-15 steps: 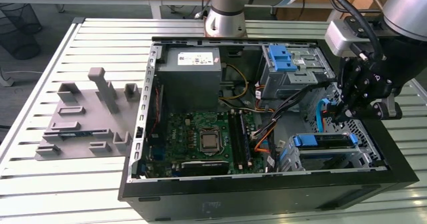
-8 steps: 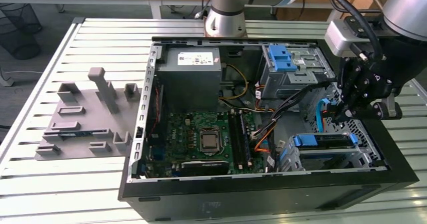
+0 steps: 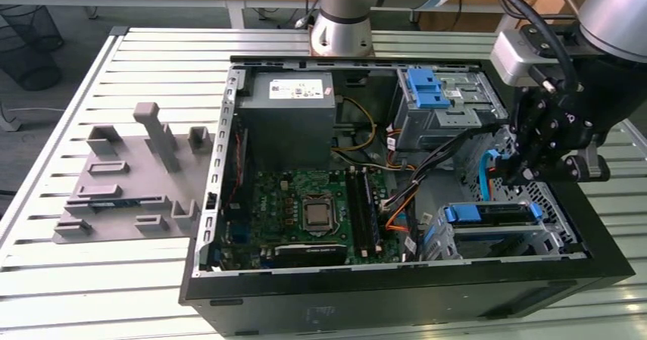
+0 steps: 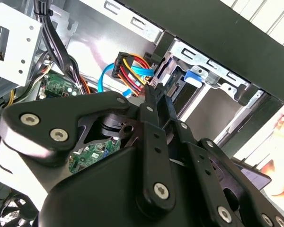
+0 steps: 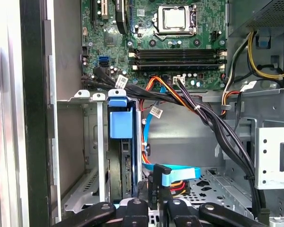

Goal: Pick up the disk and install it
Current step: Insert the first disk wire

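Finds the gripper (image 3: 522,179) hanging over the open computer case (image 3: 404,294) at the exterior view's right, just above the lower drive cage (image 3: 505,238). Shows the fingers (image 4: 152,94) drawn narrow in both wrist views, tips meeting, gripping nothing. Places the disk (image 3: 490,213) inside that lower cage, blue carrier handle facing out – on edge between the cage's metal walls in the first wrist view (image 5: 120,125), apart from the fingers. Notes a light-blue data cable (image 5: 177,172) looping just beside the fingertips, with red, yellow and orange wires close by. Puts the motherboard (image 3: 303,204) mid-case, the grey power-supply box (image 3: 288,120) beyond it – and a grey moulded fixture (image 3: 132,181) on the slatted surface (image 3: 101,279) at the exterior view's left
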`<state>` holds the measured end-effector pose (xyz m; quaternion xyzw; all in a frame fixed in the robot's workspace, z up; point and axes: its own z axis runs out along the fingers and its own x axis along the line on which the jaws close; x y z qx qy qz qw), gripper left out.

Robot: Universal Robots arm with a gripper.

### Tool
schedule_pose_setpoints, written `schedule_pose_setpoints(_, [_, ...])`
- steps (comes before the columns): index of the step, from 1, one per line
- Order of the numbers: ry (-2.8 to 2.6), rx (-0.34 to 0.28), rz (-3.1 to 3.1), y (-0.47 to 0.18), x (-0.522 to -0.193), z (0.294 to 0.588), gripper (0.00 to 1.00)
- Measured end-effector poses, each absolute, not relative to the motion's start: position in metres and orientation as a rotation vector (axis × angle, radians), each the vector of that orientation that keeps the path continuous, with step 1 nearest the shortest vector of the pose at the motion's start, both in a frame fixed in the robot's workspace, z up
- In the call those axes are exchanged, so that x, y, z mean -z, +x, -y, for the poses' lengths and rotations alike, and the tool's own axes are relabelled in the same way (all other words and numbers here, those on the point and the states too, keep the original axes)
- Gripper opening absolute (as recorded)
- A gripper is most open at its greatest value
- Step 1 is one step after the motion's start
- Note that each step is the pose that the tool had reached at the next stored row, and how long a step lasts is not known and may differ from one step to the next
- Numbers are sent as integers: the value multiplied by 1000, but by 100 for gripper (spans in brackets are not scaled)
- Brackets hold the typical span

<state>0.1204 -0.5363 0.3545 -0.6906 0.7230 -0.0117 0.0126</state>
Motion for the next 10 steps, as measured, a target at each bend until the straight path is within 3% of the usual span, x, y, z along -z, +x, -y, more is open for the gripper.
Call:
schedule_pose_setpoints(9, [-2147,48,-2248,117,-354,536,22])
schedule_pose_setpoints(10, [-2147,48,-2248,117,-354,536,16])
